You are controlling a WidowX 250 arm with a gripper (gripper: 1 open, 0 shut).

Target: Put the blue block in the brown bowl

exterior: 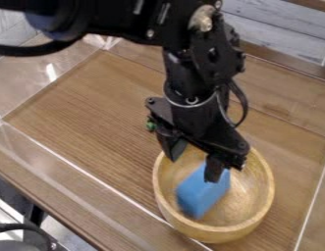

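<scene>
The brown bowl (262, 208) sits at the front right of the wooden table. The blue block (197, 194) is inside it, tilted against the left inner wall, clear of the fingers. My black gripper (196, 161) hangs just above the block, pointing steeply down over the bowl's left half. Its jaws stand open with nothing between them.
A small green object peeks out behind the gripper, just beyond the bowl's far left rim. Clear acrylic walls (33, 147) fence the wooden table (86, 98) on the left and front. The black arm fills the upper middle of the view.
</scene>
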